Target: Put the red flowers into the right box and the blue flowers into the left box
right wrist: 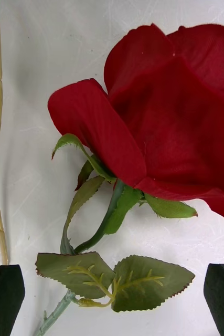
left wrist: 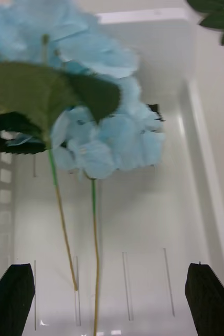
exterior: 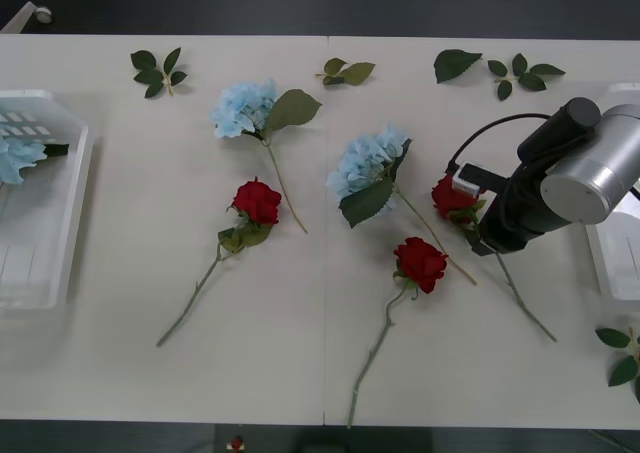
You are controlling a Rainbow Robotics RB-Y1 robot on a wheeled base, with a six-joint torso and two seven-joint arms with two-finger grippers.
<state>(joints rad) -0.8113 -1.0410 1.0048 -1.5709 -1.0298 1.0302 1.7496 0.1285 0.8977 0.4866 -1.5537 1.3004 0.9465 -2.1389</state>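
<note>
Right wrist view: right pincer [right wrist: 112, 299] spread wide, straddling a red rose's [right wrist: 164, 110] stem, touching nothing.

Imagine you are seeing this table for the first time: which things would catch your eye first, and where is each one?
First, the red flowers on the pale table: three roses across its middle, the rightmost right under the right gripper, whose black fingers stand open on either side of its stem. Next, two blue flowers lying farther back on the table. More blue clusters already lie in the left box at the left edge, with the left gripper open above them.
</note>
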